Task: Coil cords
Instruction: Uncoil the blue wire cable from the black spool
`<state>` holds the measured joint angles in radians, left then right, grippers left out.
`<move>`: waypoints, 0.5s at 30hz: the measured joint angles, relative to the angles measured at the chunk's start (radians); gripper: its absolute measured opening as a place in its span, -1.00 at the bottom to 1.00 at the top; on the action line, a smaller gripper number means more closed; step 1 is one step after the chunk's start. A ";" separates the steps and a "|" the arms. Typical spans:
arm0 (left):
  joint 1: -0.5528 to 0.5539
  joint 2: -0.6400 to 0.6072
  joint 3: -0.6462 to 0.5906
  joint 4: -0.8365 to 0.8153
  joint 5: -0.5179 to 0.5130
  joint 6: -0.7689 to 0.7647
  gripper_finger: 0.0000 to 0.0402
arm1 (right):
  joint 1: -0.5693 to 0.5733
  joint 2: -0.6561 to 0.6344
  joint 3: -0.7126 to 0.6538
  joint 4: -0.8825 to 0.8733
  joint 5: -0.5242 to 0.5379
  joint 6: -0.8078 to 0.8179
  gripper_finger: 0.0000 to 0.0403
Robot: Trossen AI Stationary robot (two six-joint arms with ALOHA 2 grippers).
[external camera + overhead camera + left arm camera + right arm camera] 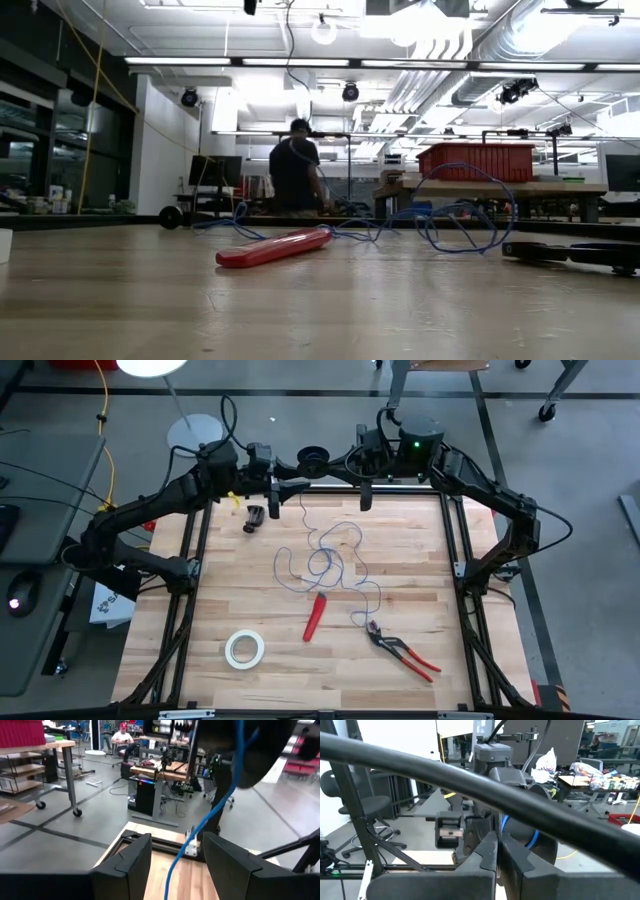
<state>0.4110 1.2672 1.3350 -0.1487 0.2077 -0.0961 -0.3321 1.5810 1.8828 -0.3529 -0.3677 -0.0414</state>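
The thin blue wire (322,560) lies in loose loops on the middle of the wooden table, and one strand (301,510) rises to a small black round spool (312,457) held over the table's far edge. My right gripper (337,460) is shut at the spool, coming from the right. My left gripper (177,855) is open just left of and below the spool (255,755). The wire (200,830) runs down between its fingers; I cannot tell whether it touches them. The loops also show in the low view (460,215). My right gripper has its two fingers closed together at the edge of the black spool (520,837), coming level from the table's right side. The fingers themselves hide the exact place of contact. The spool is lifted clear above the table's far edge, with the wire hanging slack from it.
A red-handled tool (315,616) and red-handled pliers (402,651) lie near the loops. A white tape roll (244,648) sits at the near left, and a small black object (254,518) at the far left. A thick black cable (470,780) crosses the right wrist view. A person (297,165) stands behind the table.
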 joint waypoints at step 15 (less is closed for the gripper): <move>-0.010 0.026 0.000 -0.007 0.019 0.037 -0.71 | 0.000 -0.003 0.000 -0.008 -0.011 -0.030 -1.00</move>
<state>0.4012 1.2932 1.3350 -0.1556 0.2267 -0.0591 -0.3325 1.5785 1.8832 -0.3606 -0.3782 -0.0717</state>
